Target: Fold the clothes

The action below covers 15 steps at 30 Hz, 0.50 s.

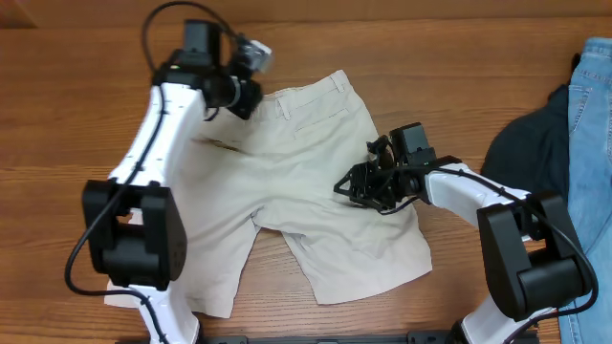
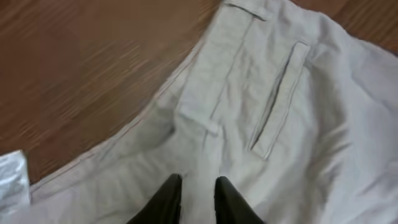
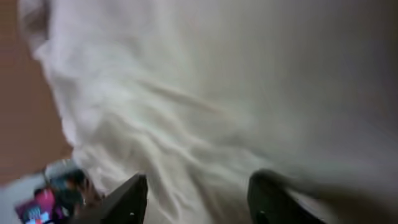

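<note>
While shorts [image 1: 306, 182] lie spread, jeans [image 1: 591, 124] beside dark garment [image 1: 531, 143], far right

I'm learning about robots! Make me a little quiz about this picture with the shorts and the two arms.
1. True or false: the beige shorts are already folded in half.
2. What lies at the right edge of the table? A) a dark garment and blue jeans; B) shoes; C) a towel.
3. Fill in: the right gripper has its fingers ___ over the shorts.
Key: 1 false, both legs lie spread out; 2 A; 3 open.
</note>
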### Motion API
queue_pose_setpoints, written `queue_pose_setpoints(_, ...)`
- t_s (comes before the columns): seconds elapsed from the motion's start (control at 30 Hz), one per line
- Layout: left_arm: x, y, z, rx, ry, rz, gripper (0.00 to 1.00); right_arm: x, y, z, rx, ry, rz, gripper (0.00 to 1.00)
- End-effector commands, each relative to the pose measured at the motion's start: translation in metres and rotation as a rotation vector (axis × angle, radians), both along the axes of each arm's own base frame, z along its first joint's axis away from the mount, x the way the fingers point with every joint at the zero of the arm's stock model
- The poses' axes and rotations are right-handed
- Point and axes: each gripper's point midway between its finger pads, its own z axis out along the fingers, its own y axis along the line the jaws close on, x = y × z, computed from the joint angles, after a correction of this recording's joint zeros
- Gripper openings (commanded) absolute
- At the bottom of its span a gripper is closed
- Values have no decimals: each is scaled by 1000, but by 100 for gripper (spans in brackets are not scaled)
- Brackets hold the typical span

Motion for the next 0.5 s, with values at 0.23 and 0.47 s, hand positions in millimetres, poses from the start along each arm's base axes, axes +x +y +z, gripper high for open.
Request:
queue_pose_setpoints(0.23, 13, -10, -108, 141, 79, -84, 4, 1, 19, 156, 240, -463, 126, 57)
queue_pose_setpoints(0.47, 32, 62, -165, 363, 128, 334, 4, -6, 14, 170, 226, -473, 100, 56)
